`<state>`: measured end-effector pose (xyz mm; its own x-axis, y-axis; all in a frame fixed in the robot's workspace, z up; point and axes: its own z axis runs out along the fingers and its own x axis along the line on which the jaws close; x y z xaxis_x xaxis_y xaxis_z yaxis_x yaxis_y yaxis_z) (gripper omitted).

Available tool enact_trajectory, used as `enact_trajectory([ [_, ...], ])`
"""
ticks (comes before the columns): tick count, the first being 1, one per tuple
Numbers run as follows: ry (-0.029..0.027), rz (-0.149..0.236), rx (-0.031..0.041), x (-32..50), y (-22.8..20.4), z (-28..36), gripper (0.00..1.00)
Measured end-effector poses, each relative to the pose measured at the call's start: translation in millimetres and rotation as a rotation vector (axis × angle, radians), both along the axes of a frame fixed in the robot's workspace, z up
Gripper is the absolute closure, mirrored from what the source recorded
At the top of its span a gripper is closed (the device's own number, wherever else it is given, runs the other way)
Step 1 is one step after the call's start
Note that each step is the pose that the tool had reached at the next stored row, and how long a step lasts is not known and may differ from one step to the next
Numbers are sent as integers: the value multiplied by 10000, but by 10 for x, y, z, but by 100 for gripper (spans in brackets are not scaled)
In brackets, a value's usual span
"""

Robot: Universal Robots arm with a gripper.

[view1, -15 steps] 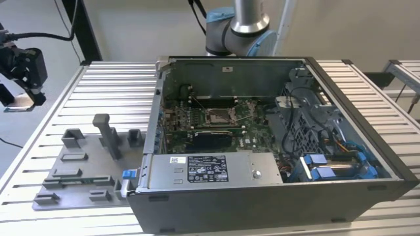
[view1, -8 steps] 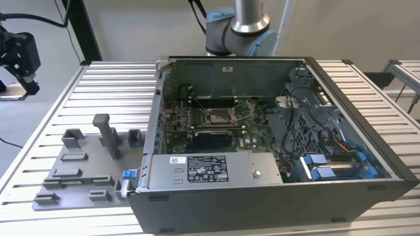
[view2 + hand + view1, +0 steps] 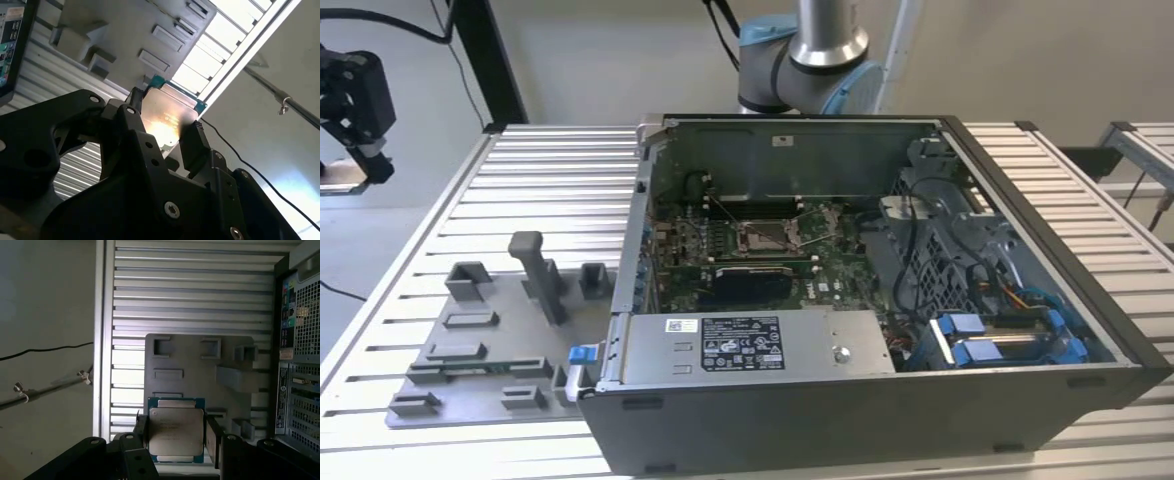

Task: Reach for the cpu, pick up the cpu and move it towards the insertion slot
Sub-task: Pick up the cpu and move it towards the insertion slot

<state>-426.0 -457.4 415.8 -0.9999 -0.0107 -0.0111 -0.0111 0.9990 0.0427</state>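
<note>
The cpu point(image 3: 176, 432) is a thin square chip with a silvery top and a green-edged rim. My gripper point(image 3: 177, 436) is shut on it, with one black finger point(image 3: 141, 434) on each side. In the second wrist view the cpu point(image 3: 167, 117) glints between the same fingers point(image 3: 192, 142) of the gripper point(image 3: 162, 125). In the exterior view the gripper point(image 3: 367, 155) hangs high at the far left, above the table's left edge. The insertion slot point(image 3: 761, 236), a silver-framed square socket, lies on the green board inside the open computer case, far to the gripper's right.
A grey fixture plate point(image 3: 494, 340) with raised blocks and a tall post point(image 3: 534, 270) lies on the slatted table point(image 3: 547, 180), below the held chip. The open computer case point(image 3: 854, 300) has high walls, cables and blue drive clips. The arm's base point(image 3: 807, 50) stands behind it.
</note>
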Motion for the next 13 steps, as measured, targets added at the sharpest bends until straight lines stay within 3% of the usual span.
enact_trajectory([
  [4,-1,-2,1,41,1,0,100],
  [13,1,0,0,252,0,0,100],
])
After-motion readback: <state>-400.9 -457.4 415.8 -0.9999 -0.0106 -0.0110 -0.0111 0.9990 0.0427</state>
